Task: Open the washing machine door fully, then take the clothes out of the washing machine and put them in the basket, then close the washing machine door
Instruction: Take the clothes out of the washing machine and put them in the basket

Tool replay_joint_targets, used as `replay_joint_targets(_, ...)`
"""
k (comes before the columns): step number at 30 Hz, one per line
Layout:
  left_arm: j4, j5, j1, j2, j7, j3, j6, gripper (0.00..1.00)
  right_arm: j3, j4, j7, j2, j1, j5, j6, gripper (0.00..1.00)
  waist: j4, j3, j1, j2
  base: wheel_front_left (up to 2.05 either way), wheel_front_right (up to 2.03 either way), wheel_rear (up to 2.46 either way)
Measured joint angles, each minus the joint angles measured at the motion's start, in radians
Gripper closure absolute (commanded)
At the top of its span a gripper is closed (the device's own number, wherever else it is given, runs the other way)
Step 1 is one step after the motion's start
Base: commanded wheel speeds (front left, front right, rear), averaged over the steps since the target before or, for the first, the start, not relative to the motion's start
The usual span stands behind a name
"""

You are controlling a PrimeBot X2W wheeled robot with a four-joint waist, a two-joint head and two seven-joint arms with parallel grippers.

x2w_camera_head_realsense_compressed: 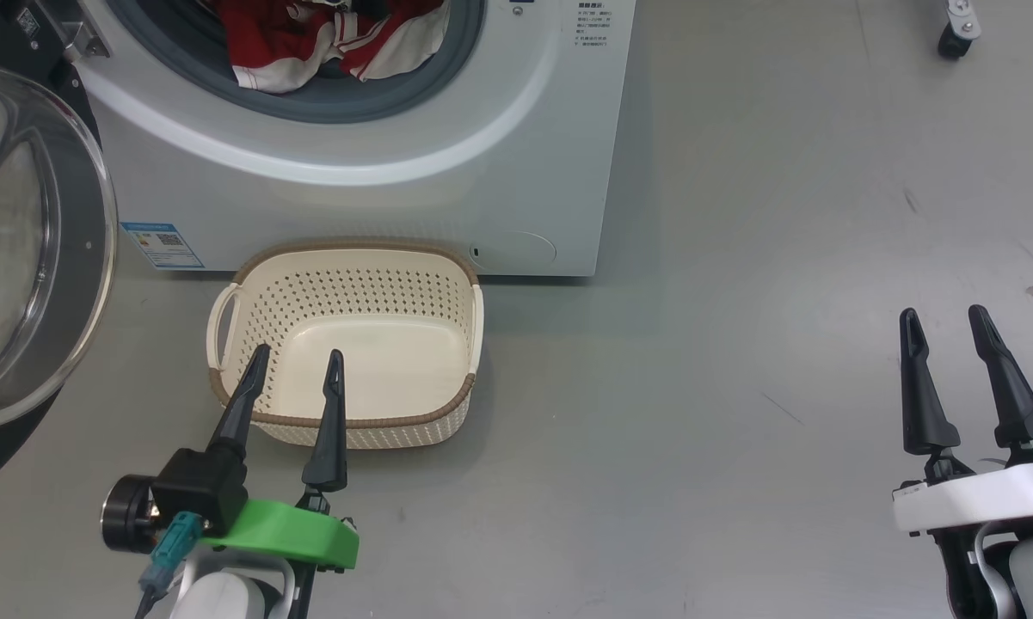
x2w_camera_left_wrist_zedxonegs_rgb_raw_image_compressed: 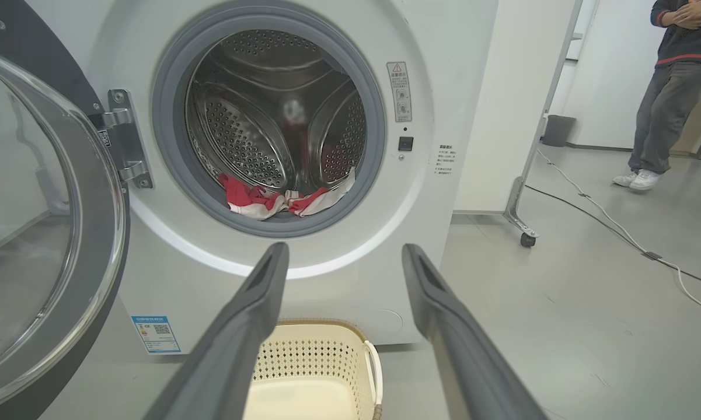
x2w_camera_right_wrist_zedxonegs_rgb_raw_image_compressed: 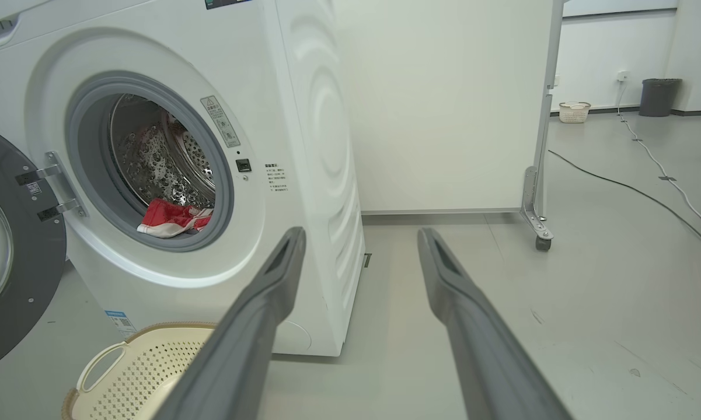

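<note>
Nearest my head camera, at 7 o'clock, is the left gripper (x2w_camera_head_realsense_compressed: 299,351), fingers spread and empty, tips hanging over the near rim of the basket (x2w_camera_head_realsense_compressed: 353,251). The right gripper (x2w_camera_head_realsense_compressed: 943,312) sits at 4 o'clock, likewise spread and holding nothing, well apart from everything.

The washing machine door (x2w_camera_head_realsense_compressed: 95,258) stands swung wide at 9 o'clock, so I judge the step in hand is fetching the clothes (x2w_camera_head_realsense_compressed: 310,43). They lie at 12 o'clock in the mouth of the washing machine (x2w_camera_head_realsense_compressed: 482,172), slumped onto the grey seal (x2w_camera_head_realsense_compressed: 370,107). From the left wrist, the heap's long axis runs 9 to 3 across the drum floor, with a white-trimmed end pointing toward 3.

I'd send the left arm straight in (its camera looks squarely at the opening), go low over the seal, pinch the bulky red fold near the middle, and lift clear of the lip before lowering to the basket just in front of the machine.
</note>
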Motion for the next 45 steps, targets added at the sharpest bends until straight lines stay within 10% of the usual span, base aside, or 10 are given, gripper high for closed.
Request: replay_joint_targets(45, -0.016, -0.021, 0.004, 0.000, -0.003, -0.030, -0.013, 0.00, 0.021, 0.011, 0.000, -0.007, 0.000, 0.000, 0.000, 0.00, 0.015, 0.007, 0.0000, 0.0000, 0.57, -0.57, 0.00)
